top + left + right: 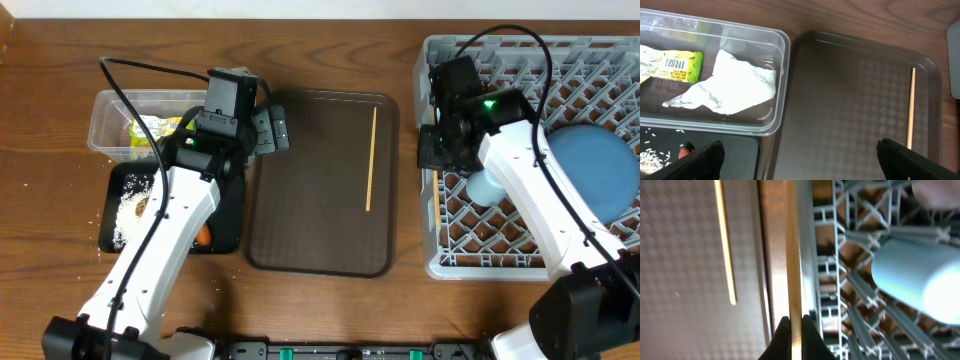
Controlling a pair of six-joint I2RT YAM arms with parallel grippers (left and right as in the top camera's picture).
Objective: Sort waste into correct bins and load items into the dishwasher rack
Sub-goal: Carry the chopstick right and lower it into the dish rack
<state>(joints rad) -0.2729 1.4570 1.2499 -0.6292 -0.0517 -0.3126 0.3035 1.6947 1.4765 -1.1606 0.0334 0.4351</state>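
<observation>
1. Your right tool (794, 330) is pinched shut on a chopstick (792, 255) poking straight ahead of its tips, with the rack (840, 295) just to the right.
2. It's light, stiff and slick, so it'll pivot. Grip firm.
3. Your left tool (800, 147) is spread wide and empty. The other chopstick (911, 107) lies ahead-right of it.

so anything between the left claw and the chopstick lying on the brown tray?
Nothing visible. The left claw is open above the brown tray, at its left edge; only bare tray lies between it and the chopstick.
</observation>
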